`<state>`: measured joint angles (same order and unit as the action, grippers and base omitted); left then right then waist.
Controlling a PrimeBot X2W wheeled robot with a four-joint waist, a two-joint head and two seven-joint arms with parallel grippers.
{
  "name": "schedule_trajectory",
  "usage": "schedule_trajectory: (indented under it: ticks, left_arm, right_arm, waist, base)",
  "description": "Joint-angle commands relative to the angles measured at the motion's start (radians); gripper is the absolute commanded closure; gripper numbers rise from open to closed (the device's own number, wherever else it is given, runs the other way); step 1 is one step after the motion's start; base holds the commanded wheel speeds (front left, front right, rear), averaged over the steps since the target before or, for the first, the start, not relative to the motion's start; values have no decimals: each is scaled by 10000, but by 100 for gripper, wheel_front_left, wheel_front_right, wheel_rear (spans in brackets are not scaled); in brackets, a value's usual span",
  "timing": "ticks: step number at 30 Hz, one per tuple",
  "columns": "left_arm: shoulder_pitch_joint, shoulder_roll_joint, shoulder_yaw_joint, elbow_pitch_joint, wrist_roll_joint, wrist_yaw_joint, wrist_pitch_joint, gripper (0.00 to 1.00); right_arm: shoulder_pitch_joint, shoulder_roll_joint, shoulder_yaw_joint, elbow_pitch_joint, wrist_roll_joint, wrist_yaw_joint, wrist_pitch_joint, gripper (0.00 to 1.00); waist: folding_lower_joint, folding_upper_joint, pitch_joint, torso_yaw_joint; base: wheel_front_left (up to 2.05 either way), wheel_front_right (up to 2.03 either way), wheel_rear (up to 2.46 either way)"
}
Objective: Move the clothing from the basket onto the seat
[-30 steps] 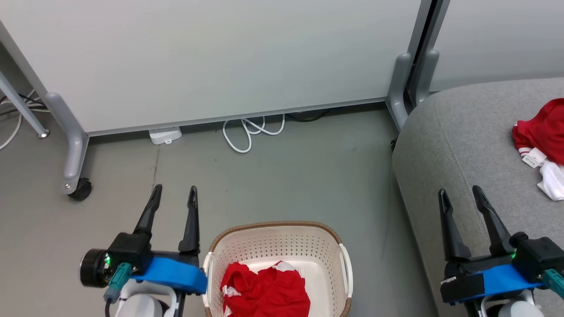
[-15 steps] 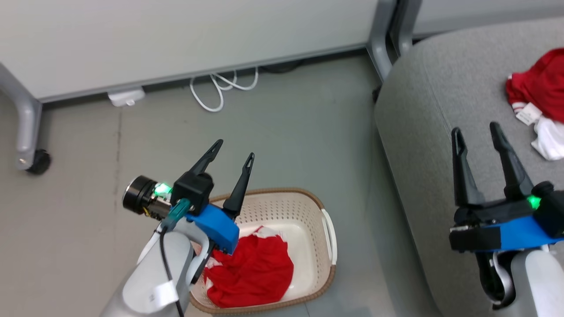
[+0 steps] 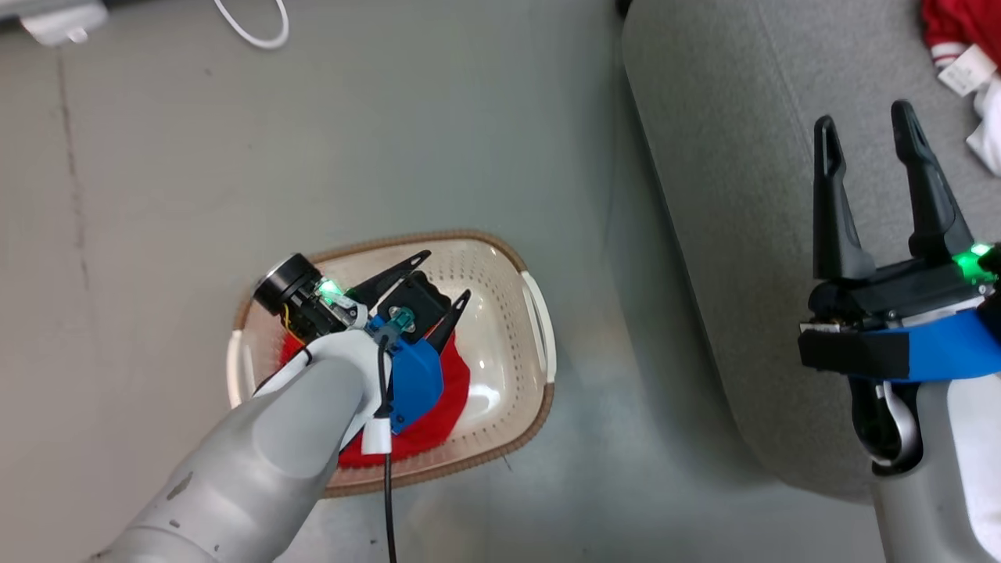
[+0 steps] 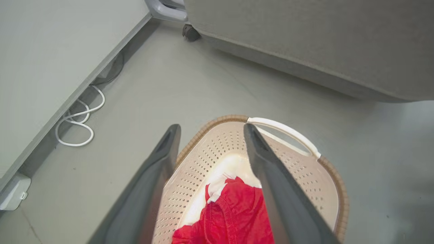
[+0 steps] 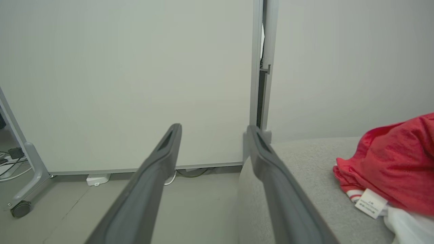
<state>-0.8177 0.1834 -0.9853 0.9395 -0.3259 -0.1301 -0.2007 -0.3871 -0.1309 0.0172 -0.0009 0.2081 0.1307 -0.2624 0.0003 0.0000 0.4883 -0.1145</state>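
Hovering open-jawed over the cream perforated plastic basket (image 3: pixel 539 407), my left gripper (image 3: pixel 446 274) aligns to pinch the red garment (image 3: pixel 452 383) inside; my right gripper (image 3: pixel 862 116), also open, hangs above the light-grey fabric seat (image 3: pixel 727 156) at 3 o'clock.

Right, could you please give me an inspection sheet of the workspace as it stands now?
Surface: grey floor, basket standing on it.
Job's things: red clothing in basket; another red garment with white tag on seat.
Clutter: nothing seen.
Grippers: left gripper open over the basket; right gripper open, empty, above seat.
Cables: white cable and white adapter box on floor beside partition panel.
Surroundings: partition panel pale, on wheeled foot.
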Motion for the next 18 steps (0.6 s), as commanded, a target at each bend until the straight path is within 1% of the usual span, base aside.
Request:
schedule_trajectory:
  ticks: [1,6,8,13,16,18]
  left_arm:
    - [-306,70,-310,161,-157,0,109,0]
    - [-1061,227,-1915,765,-901,0,902,0]
    - [-1316,288,-2382,993,-1177,0,1345,0]
    - [-1744,427,-2848,1217,-1767,0,2716,0]
    - [-1918,578,-2945,1203,-1816,0,3483,0]
    - [-2043,676,-2965,1169,-1582,0,3996,0]
  right_arm:
    - [-297,-34,10,-98,6,1,-38,0]
    - [-817,-86,82,-369,40,1,-38,0]
    - [-1017,-107,96,-477,40,1,-38,0]
    - [-1462,-111,97,-826,20,1,-38,0]
    - [-1671,-90,128,-1051,-23,1,-38,0]
    - [-1770,-69,159,-1172,-49,1,-38,0]
  waist:
    - [-3,0,873,-335]
    - [-3,0,1897,-520]
    - [-3,0,2279,-572]
    - [-3,0,3163,-700]
    - [-3,0,3640,-768]
    - [-3,0,3916,-804]
  base:
    - [0,0,0]
    - [0,0,0]
    - [0,0,0]
    - [0,0,0]
    - [0,0,0]
    - [0,0,0]
